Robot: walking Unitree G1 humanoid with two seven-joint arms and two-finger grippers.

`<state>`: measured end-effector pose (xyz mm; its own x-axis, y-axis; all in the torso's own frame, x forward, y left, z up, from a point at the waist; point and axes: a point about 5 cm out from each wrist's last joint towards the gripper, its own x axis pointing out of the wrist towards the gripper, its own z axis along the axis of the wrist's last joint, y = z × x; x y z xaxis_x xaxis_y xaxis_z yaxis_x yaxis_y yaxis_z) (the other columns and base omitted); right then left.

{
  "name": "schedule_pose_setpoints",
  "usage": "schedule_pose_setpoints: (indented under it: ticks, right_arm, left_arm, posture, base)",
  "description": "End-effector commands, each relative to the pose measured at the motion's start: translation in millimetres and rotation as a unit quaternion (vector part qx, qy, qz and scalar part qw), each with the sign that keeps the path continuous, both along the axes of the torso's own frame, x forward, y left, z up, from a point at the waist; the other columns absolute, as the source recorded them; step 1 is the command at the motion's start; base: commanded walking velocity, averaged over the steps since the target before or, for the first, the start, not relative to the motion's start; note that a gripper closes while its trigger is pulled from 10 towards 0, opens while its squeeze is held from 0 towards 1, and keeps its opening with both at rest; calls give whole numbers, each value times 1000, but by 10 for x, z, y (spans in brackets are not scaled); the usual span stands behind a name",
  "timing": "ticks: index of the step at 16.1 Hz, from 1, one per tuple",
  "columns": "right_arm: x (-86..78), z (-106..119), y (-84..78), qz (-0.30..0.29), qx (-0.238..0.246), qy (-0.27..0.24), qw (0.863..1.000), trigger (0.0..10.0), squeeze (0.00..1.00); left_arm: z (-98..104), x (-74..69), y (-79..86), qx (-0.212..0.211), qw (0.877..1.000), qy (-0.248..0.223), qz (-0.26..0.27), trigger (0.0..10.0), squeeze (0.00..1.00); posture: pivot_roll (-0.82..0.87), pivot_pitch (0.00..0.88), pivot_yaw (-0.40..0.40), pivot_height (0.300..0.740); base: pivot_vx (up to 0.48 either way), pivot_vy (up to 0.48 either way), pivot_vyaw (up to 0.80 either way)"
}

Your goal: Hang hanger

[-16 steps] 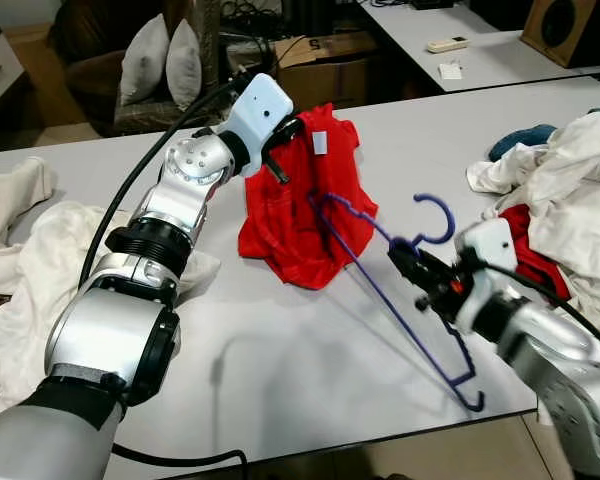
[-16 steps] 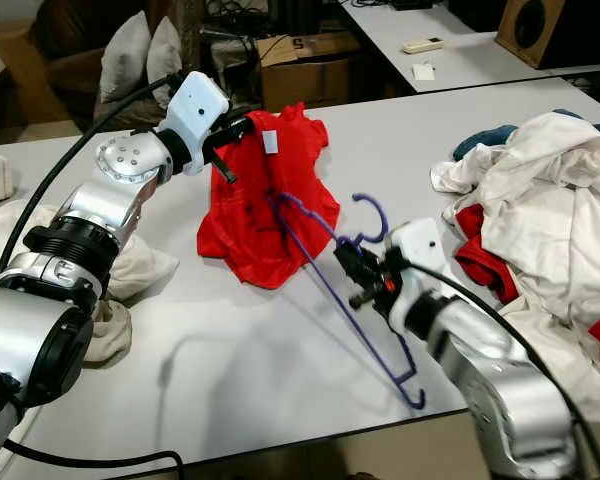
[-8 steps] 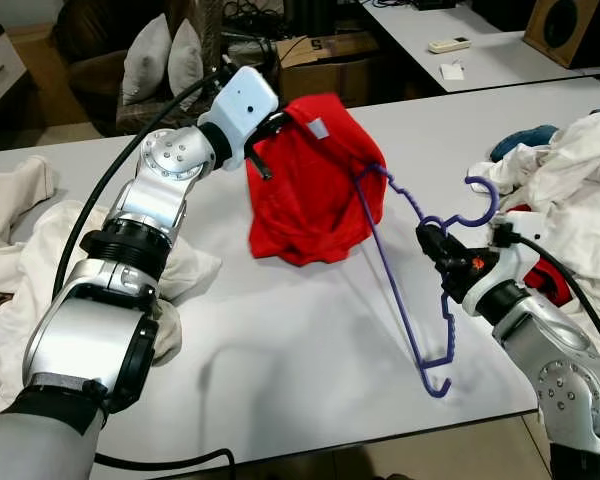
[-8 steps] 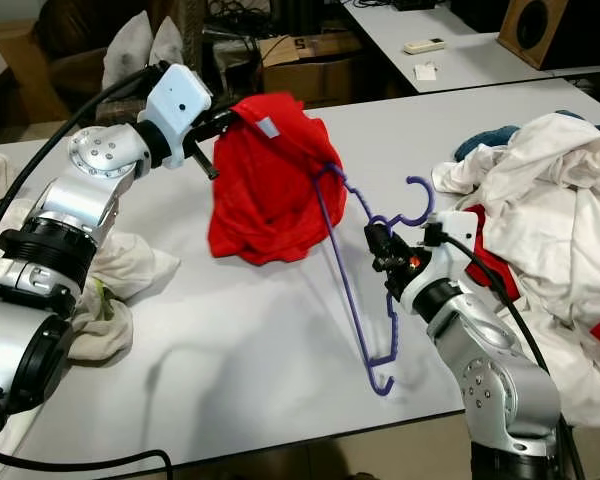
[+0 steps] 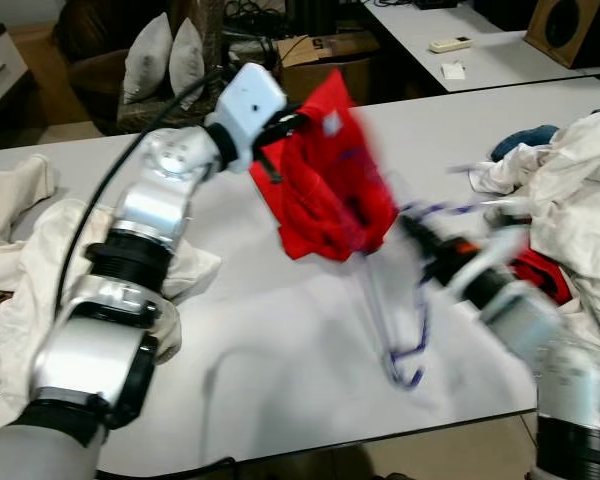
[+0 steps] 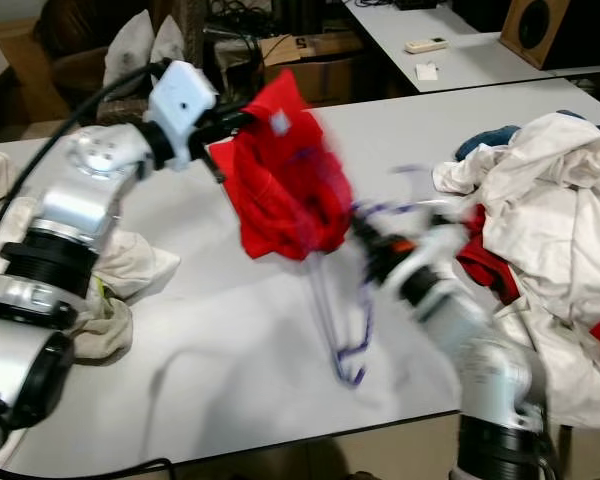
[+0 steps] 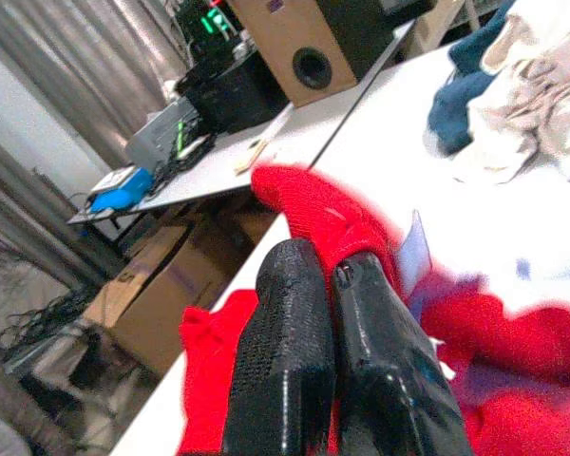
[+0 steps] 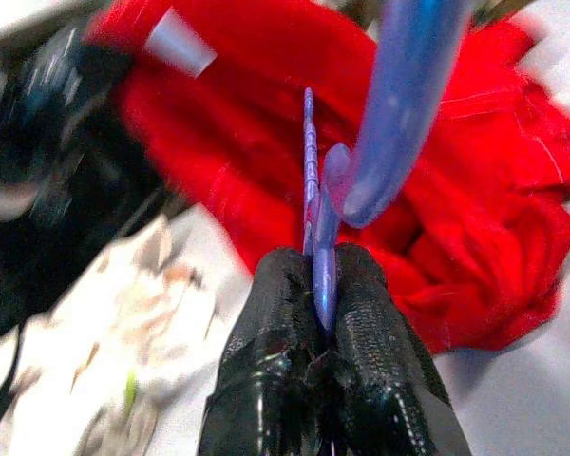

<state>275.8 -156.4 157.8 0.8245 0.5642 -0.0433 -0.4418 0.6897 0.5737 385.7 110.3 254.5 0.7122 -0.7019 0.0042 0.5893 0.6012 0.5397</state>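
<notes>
Above the white surface [image 5: 280,360], the right gripper [image 8: 321,285] has its fingers pinching the purple hanger [image 5: 405,345], blurred, beside the red shirt [image 5: 330,190]. Farther back, the left gripper [image 7: 332,285] pinches the shirt's collar, holding it up.

My white table [image 5: 280,350] stretches ahead of me. Behind it sit a dark armchair [image 5: 90,70] holding two pale cushions [image 5: 165,58], a cardboard box [image 5: 325,62] and a second white desk [image 5: 480,45] with a wooden speaker [image 5: 570,25].
</notes>
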Motion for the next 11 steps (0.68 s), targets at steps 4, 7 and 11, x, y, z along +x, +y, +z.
schedule_pose_setpoints:
  ticks: [4, 7, 11]
  right_arm:
    - [11, -176, -71, 5, -50, 54, 997, 10000, 0]
    - [-2, -242, -121, 21, -141, 54, 988, 10000, 0]
    - [-7, -146, -147, 40, -235, 5, 971, 10000, 0]
  left_arm:
    - [99, -40, -46, -24, 999, -26, 26, 0, 0]
    - [151, -53, -11, -18, 999, -38, 28, 0, 0]
    - [199, -178, -112, -9, 999, -37, -20, 0, 0]
  posture:
    - [-6, 0, 17, 740]
    - [0, 0, 9, 740]
    - [5, 0, 7, 740]
  base:
    - [0, 0, 0]
    - [0, 0, 0]
    - [0, 0, 0]
